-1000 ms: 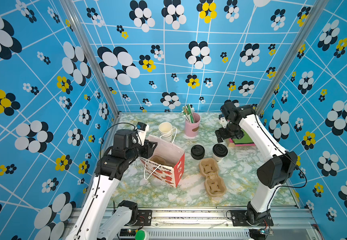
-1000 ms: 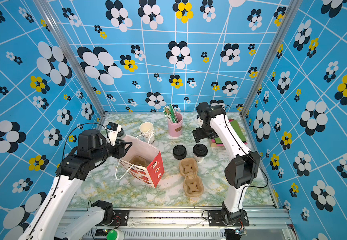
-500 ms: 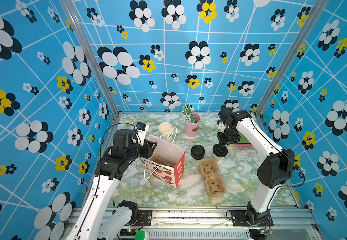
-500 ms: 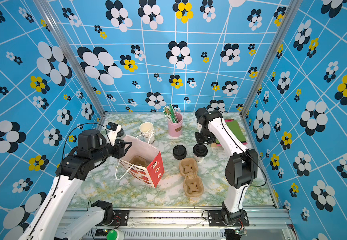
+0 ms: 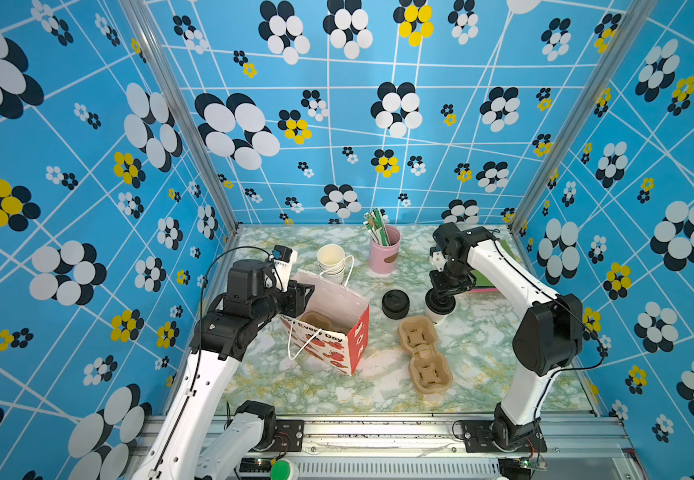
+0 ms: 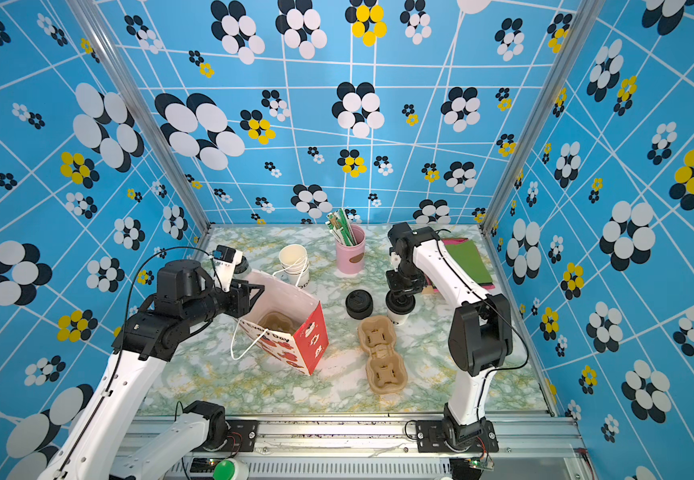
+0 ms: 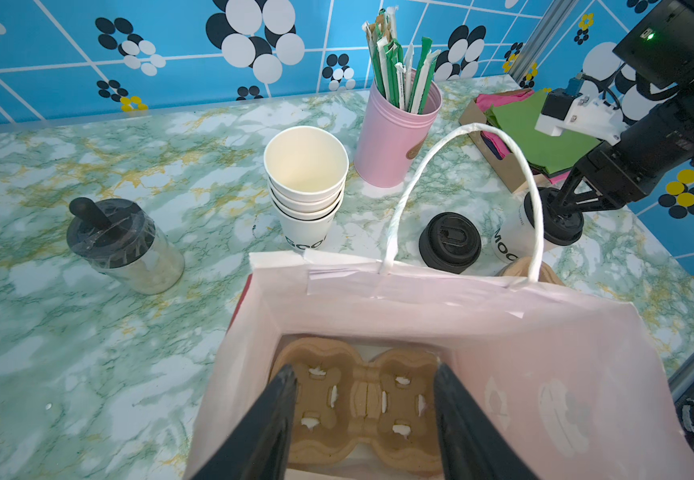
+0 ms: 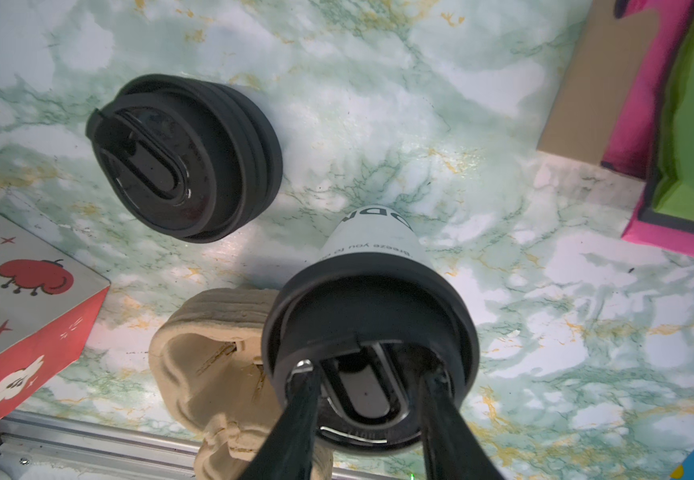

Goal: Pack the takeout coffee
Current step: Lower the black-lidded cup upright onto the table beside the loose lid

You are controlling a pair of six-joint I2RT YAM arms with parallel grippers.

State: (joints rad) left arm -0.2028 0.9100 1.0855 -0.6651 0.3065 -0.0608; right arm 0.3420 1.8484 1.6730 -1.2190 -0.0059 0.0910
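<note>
Nearest the front edge of the green-veined marble-patterned tabletop point(image 5: 482, 374) lies a brown moulded-pulp two-cup carrier point(image 5: 425, 353). Just to its left stands a red-and-white paper bag with white cord handles point(image 5: 339, 336), its mouth open and a second pulp carrier point(image 7: 357, 399) flat on its bottom. The left gripper point(image 7: 364, 370) hangs above the bag's left side, jaws about half spread with nothing between them. Just beside the loose carrier's far end the takeout coffee point(image 5: 435, 316) — a small white paper cup with dark lettering and a black plastic lid — stands upright on the table, outside the bag. The right gripper point(image 8: 369, 370) points down onto it, jaws drawn in partway, a finger against each side of the lid's raised top. Beside the cup sits a squat stack of black lids point(image 5: 395, 304). Farther back are a stack of lidless white paper cups point(image 5: 331, 258), a pink tin of wrapped straws point(image 5: 386, 253), and green and pink napkins in a cardboard tray point(image 6: 467, 259).
</note>
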